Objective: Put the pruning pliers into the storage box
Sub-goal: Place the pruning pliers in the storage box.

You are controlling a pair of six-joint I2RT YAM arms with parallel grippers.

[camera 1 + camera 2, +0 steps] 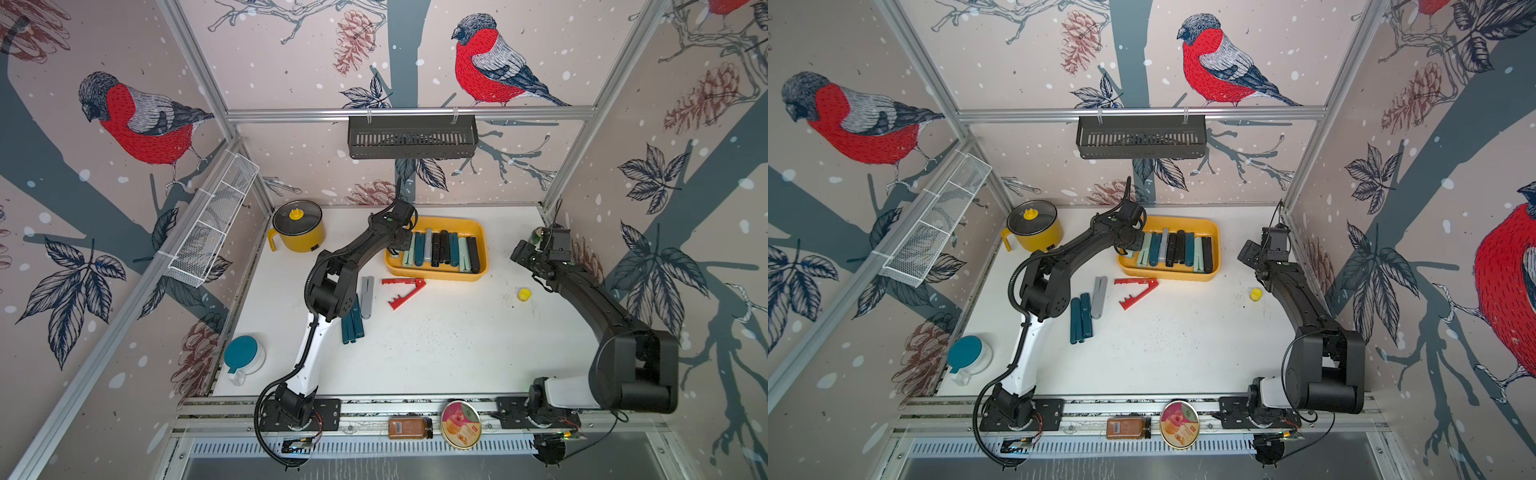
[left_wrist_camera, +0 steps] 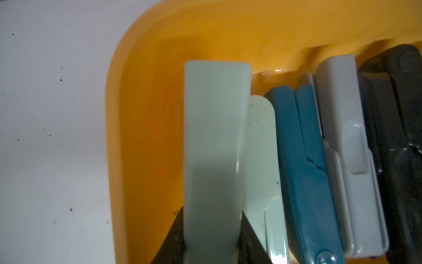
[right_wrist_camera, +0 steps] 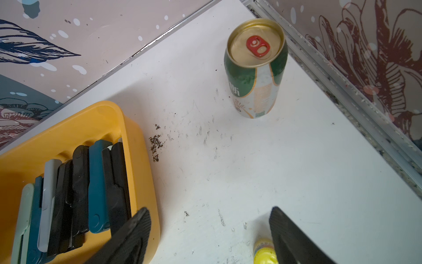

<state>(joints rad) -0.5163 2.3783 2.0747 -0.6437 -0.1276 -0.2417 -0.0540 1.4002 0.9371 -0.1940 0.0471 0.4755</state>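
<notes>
1. The left gripper (image 2: 212,212) pinches a mint plier (image 2: 214,137) over the storage box (image 1: 436,276), beside the row of pliers already inside; whether it touches the floor is unclear.
2. The right gripper (image 3: 209,210) hangs spread and empty near a yellow cap (image 3: 265,253).
3. A red plier (image 1: 403,291), a grey plier (image 1: 366,297) and teal pliers (image 1: 352,328) lie on the table (image 1: 457,353).

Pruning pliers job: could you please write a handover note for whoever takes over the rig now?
Left end effector: shut on the mint pliers, over the storage box.
Right end effector: open, empty, above the table.
Done: a row of pliers lies in the box.
Left: release the mint pliers; then box the red pliers, grey pliers and teal pliers from the table.
</notes>
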